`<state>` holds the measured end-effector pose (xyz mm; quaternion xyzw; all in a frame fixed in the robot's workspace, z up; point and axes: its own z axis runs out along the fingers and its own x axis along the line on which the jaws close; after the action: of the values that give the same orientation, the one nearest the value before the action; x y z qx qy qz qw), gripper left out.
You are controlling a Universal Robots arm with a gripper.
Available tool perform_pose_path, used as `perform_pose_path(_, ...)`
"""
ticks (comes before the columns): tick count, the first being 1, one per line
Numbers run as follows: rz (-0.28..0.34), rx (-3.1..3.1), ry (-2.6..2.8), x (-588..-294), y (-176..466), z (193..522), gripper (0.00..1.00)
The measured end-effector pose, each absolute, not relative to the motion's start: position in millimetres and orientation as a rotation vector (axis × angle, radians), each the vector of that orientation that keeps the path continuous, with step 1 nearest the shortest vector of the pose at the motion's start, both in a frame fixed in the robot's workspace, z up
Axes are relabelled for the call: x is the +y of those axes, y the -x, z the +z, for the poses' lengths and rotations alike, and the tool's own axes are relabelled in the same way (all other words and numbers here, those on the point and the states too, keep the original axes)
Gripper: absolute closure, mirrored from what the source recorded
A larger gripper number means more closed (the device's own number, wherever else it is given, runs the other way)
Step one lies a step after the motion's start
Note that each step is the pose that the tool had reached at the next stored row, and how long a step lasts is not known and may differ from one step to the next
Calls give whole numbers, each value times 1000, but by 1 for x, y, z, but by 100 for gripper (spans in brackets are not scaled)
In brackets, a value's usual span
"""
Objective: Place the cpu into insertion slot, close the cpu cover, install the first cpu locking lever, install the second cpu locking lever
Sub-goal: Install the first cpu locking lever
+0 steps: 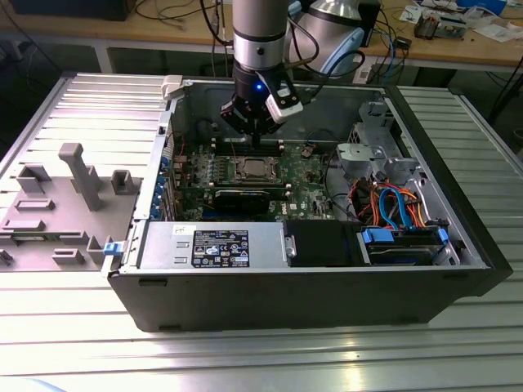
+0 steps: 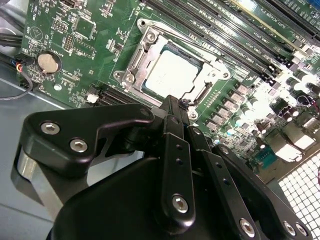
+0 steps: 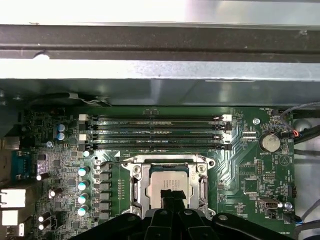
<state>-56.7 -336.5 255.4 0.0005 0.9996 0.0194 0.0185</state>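
The cpu [image 2: 172, 75] [image 3: 167, 179], a silvery square chip, lies flat in the insertion slot [image 1: 249, 170] on the green board. The cpu cover [image 2: 136, 61] [image 3: 136, 182], a silver frame, lies down around the chip, whose top shows through the cut-out. A thin lever wire [image 3: 165, 156] runs along one side of the socket; I cannot tell whether it is latched. My gripper [image 1: 255, 137] [image 2: 176, 102] [image 3: 172, 194] hangs just above the socket's edge, its black fingers together and nothing between them.
Long memory slots [image 3: 155, 132] [image 2: 235, 35] run beside the socket. A coin battery [image 2: 48, 61] [image 3: 270, 142] sits on the board. The case holds a power supply [image 1: 208, 245], a drive bay [image 1: 404, 245] and coloured cables [image 1: 392, 200]. A grey fixture [image 1: 65, 196] lies at the exterior view's left.
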Motion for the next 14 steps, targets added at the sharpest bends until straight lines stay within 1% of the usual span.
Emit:
perform_pose_path(2,60,3104,-5,-337,65,256,89)
perform_pose_path(14,59,3103,-48,-337,66,257,89)
